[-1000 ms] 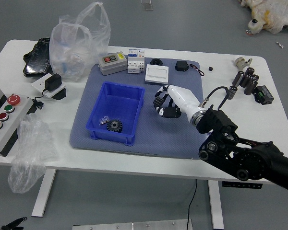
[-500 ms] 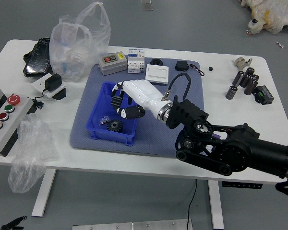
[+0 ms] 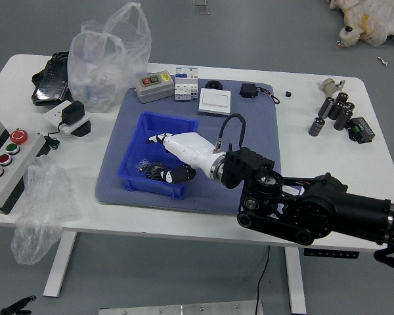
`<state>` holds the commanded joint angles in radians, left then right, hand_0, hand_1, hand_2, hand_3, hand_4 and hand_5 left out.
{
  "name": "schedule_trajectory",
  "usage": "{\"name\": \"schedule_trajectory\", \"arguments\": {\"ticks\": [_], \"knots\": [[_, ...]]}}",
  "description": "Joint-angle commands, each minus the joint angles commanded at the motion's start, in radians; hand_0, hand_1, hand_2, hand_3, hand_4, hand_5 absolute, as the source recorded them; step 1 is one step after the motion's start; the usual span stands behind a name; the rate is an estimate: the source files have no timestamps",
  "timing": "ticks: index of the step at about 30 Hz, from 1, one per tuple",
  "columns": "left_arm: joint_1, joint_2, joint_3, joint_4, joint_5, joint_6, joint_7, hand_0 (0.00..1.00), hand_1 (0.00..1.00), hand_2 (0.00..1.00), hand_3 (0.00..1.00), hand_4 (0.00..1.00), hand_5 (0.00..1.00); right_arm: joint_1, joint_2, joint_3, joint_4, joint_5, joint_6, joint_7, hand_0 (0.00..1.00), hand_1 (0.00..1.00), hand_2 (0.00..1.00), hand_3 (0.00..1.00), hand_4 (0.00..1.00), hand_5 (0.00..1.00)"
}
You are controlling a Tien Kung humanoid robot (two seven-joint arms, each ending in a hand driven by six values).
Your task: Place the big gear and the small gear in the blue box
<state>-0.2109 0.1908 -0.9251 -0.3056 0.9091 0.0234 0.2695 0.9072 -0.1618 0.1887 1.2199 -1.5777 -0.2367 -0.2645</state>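
I have my right hand (image 3: pixel 189 149) over the blue box (image 3: pixel 148 186), released, its fingers (image 3: pixel 159 138) reaching in and spread from the thumb (image 3: pixel 180 174). A dark gear (image 3: pixel 155 172) lies in the box's near part, partly covered by the thumb; I can't tell whether it's the big or small one. A clear scrap (image 3: pixel 143 165) sits just beside it. The box stands on the grey-blue mat (image 3: pixel 111 190) on my white desk (image 3: pixel 341 164). My left hand (image 3: pixel 14 308) rests at the lower-left corner, its grip unclear.

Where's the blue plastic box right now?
In the head view, the blue plastic box sits on the left part of the grey-blue mat, and the robot's white-and-black right hand reaches over it from the right.
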Motion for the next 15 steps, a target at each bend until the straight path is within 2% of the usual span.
{"name": "schedule_trajectory", "arguments": {"ticks": [4, 5, 10, 11, 15], "knots": [[0.001, -0.002, 0.004, 0.001, -0.004, 0.0, -0.003, 0.654, 0.497, 0.516, 0.729, 0.758, 0.675, -0.038, -0.019, 0.073, 0.013, 0.004, -0.065, 0.039, 0.415, 0.743, 0.918, 0.998, 0.585, 0.214], [0.001, -0.002, 0.006, 0.001, -0.007, 0.001, -0.004, 0.654, 0.497, 0.514, 0.729, 0.757, 0.674, -0.051, -0.027, 0.094, 0.02, 0.013, -0.084, 0.054, 0.413, 0.727, 0.877, 0.96, 0.582, 0.213], [0.003, -0.003, 0.014, 0.003, -0.018, 0.002, -0.009, 0.654, 0.497, 0.514, 0.729, 0.757, 0.674, -0.145, -0.087, 0.234, 0.058, 0.084, -0.194, 0.149, 0.413, 0.727, 0.877, 0.96, 0.582, 0.213], [0.004, -0.003, 0.016, 0.003, -0.021, 0.003, -0.01, 0.654, 0.497, 0.516, 0.73, 0.759, 0.676, -0.165, -0.099, 0.263, 0.059, 0.096, -0.215, 0.168, 0.528, 0.745, 0.834, 0.907, 0.604, 0.247], [0.006, -0.002, 0.019, 0.004, -0.026, 0.004, -0.012, 0.654, 0.497, 0.516, 0.73, 0.759, 0.676, -0.252, -0.138, 0.395, 0.036, 0.134, -0.266, 0.24, 0.528, 0.745, 0.834, 0.907, 0.604, 0.247]]}}
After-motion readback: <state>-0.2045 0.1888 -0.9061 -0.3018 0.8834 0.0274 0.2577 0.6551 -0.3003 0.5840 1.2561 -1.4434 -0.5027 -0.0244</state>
